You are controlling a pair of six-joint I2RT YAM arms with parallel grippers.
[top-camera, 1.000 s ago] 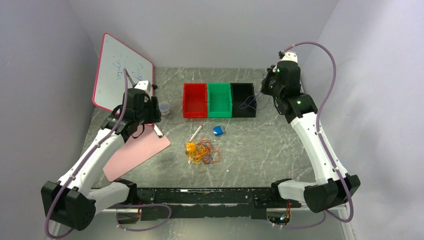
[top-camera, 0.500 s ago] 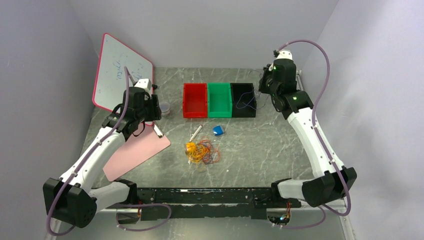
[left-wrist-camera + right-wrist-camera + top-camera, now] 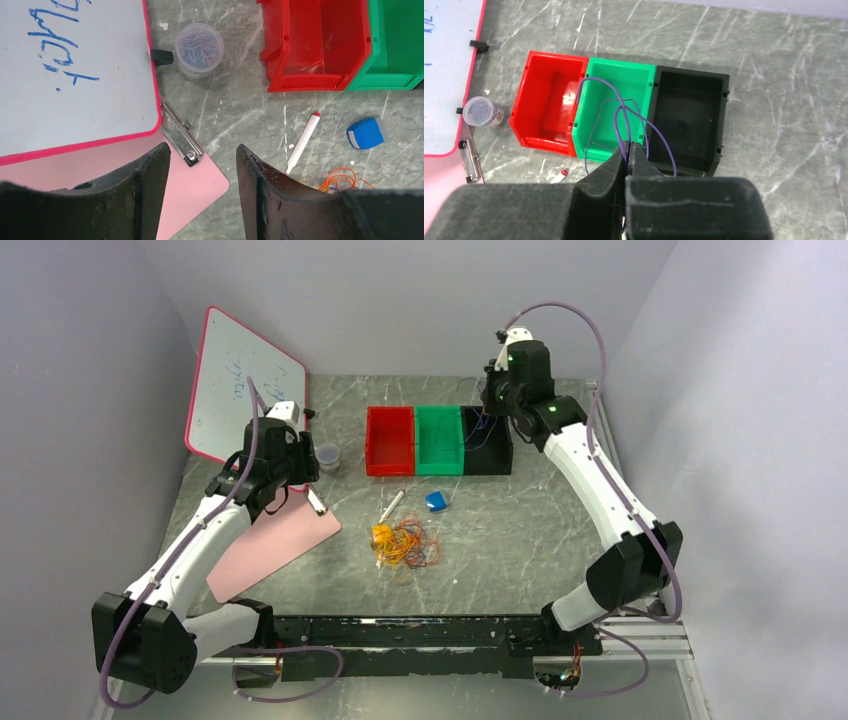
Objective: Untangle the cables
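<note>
Purple cable (image 3: 624, 107) pinched by right gripper (image 3: 628, 152)
Its loops hang over the bins (image 3: 624, 68); left gripper (image 3: 202, 160) hangs spread above the clipboard (image 3: 200, 185).

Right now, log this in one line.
right hand: shut on purple cable, over bins | left hand: open | tangle: on table

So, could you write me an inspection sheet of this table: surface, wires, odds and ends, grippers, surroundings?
Surface: grey marbled table, scratched.
Job's things: orange-red cable tangle loose mid-table; purple cable dangling above the bins.
Clutter: red bin, green bin, black bin, marker, blue object, paperclip jar, whiteboard, pink clipboard.
Grippers: left gripper open, holding nothing; right gripper shut on purple cable.
Cables: lilac hoses looping along both arms.
Surroundings: plain pale walls.
</note>
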